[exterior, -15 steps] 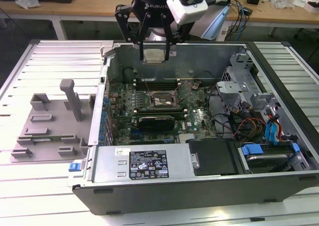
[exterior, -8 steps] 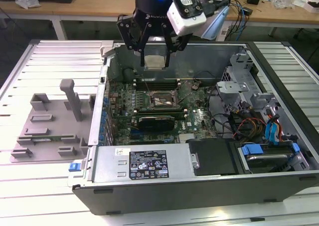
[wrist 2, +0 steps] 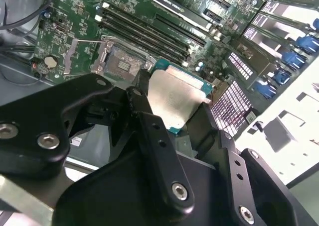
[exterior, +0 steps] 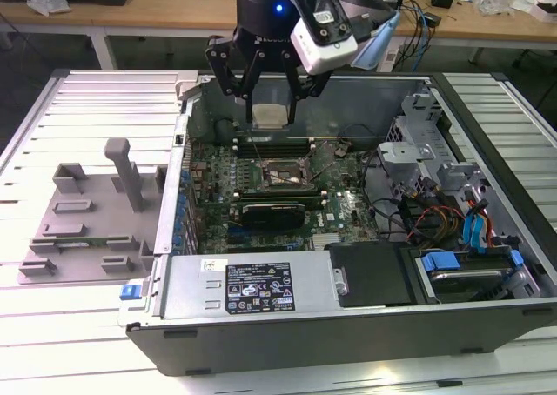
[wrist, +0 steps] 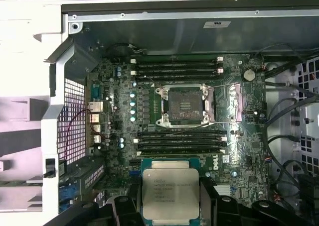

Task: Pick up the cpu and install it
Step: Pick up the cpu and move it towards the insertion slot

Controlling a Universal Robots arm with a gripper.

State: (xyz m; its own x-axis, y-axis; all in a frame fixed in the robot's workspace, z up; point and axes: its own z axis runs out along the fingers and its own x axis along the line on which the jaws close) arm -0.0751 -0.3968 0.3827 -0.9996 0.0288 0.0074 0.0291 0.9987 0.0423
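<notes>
The arm's gripper (exterior: 270,121) holds the cpu (exterior: 268,114) in the air inside the open computer case (exterior: 261,334), its two black fingers (exterior: 250,108) closed narrowly against opposite edges of the chip. The cpu hangs level, silvery top up, over the socket area, clear of the motherboard (exterior: 339,212) below. In the first wrist view the cpu (wrist: 170,193) sits between the fingertips, and beyond it lies the socket (wrist: 185,104), its dark contact field exposed (a row of memory slots runs along each of two opposite sides). The second wrist view shows the chip (wrist 2: 177,99) tilted across the picture, pinched at two edges. On the bench (exterior: 52,325) beside the case, toward the exterior view's left, stands a grey fixture (exterior: 87,212) with an upright post (exterior: 130,173).
</notes>
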